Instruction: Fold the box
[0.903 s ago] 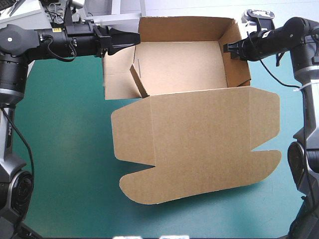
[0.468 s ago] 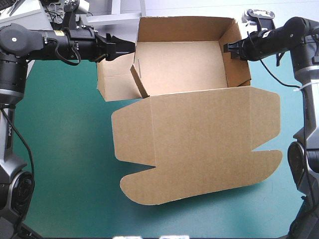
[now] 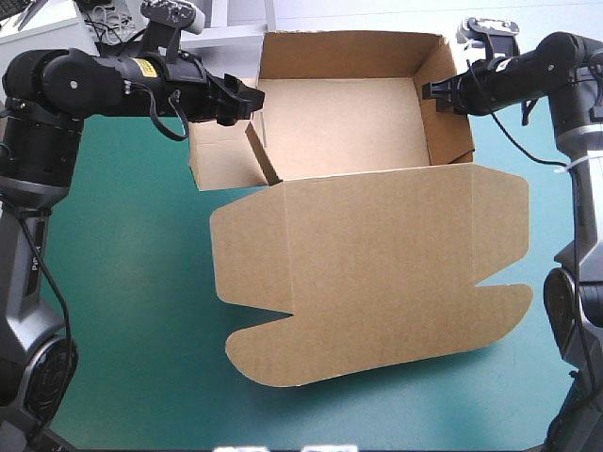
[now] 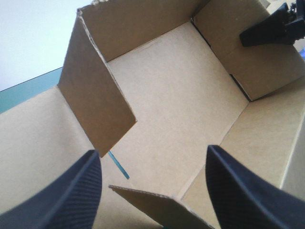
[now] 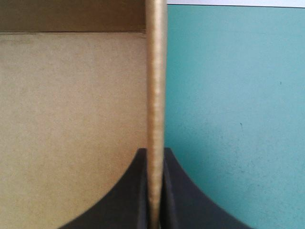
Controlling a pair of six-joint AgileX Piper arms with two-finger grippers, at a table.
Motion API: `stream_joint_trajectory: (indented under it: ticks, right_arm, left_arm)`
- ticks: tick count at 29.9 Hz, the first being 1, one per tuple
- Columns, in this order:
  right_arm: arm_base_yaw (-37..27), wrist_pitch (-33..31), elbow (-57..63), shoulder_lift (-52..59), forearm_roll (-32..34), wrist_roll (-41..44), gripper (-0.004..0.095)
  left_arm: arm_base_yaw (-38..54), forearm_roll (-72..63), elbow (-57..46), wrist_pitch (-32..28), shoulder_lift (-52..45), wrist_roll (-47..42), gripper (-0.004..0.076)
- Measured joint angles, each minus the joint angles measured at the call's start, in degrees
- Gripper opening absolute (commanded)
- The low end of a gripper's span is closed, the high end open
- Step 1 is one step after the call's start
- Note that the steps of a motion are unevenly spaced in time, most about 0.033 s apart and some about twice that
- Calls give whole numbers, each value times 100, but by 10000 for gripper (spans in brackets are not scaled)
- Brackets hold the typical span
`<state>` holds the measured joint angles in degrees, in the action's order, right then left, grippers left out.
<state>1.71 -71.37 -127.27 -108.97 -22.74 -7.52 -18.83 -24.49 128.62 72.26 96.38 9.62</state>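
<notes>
The box [image 3: 367, 282] sits on the desk [image 3: 122, 311], tray open, lid flat. Left jaws gape empty at its left side; right jaws pinch its right wall.

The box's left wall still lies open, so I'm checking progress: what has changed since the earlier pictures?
The left pincer turned at the wrist and edged toward the near side, over the box's loose left wall, open, holding nothing. That wall shifted slightly. The right pincer stays shut on the right wall; the lid stays flat.
</notes>
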Motion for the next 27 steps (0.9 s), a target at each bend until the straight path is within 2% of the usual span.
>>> stream_joint_trajectory:
  ticks: [10,19,27]
  right_arm:
    - [0,0,0,0,45,0,-21]
    - [0,0,0,0,94,0,-21]
    - [0,0,0,0,150,0,-21]
  left_arm:
    - [-420,1048,222,0,-168,-236,438]
    - [-1387,2831,377,-8,-295,-400,439]
    - [-1487,4232,873,-11,-740,-590,439]
